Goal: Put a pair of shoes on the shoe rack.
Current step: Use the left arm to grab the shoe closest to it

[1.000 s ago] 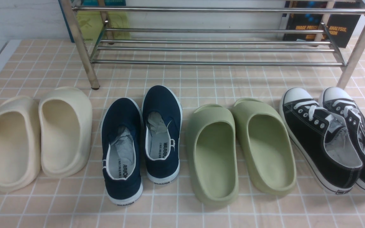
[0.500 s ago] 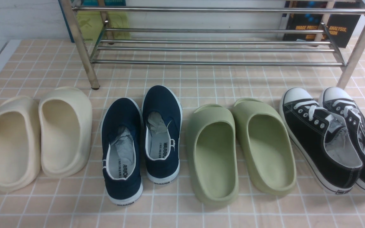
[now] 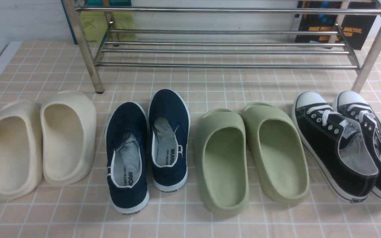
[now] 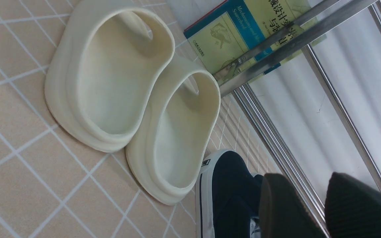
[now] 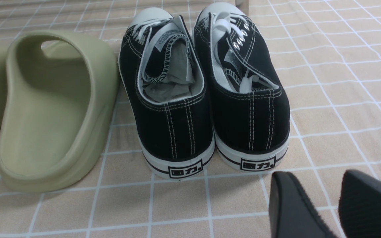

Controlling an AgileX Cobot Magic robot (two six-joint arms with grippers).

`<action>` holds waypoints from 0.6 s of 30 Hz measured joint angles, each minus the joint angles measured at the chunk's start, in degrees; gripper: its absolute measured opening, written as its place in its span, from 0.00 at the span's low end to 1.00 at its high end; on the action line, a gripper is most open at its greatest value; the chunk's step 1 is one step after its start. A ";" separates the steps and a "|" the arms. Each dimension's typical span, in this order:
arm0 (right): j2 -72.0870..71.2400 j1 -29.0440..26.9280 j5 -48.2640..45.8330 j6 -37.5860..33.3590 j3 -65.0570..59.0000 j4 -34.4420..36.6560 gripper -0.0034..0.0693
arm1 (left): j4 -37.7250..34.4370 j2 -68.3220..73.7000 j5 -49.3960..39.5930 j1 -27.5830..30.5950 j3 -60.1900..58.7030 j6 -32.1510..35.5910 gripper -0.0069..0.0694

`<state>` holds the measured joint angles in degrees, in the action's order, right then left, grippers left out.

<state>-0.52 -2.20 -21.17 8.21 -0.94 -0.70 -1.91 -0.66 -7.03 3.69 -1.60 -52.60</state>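
The front view looks down and forward; the left wrist view, tilted, shares its cream clogs (image 3: 63,138).

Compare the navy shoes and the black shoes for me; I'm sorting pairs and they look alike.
The navy shoes have no laces; the black shoes have white ones. The navy shoes have navy toes, while the black shoes have white toe caps. Both pairs have white soles and stand on the tiles, toes toward the rack.

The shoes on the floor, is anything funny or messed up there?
Nothing looks spilled or broken. The left navy sneaker just sits a bit farther back from the rack than the right one, so that pair looks slightly uneven.
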 joint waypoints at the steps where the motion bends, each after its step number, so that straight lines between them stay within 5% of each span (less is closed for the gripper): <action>1: 0.00 0.00 0.00 0.00 0.00 0.00 0.37 | 0.00 0.00 0.00 0.00 0.00 -0.16 0.40; 8: 0.00 0.00 0.00 0.00 0.00 0.00 0.37 | 1.91 0.00 -5.21 0.00 7.99 3.61 0.38; 14: 0.00 0.00 0.00 0.00 0.00 0.00 0.37 | 7.14 10.87 -31.88 0.00 26.70 21.06 0.20; 18: 0.00 0.00 0.00 0.00 0.00 0.00 0.37 | 7.99 28.36 -50.71 0.00 42.37 38.80 0.09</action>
<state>-0.52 -2.20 -21.17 8.21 -0.94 -0.70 6.08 27.70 -57.74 3.69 40.77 -13.81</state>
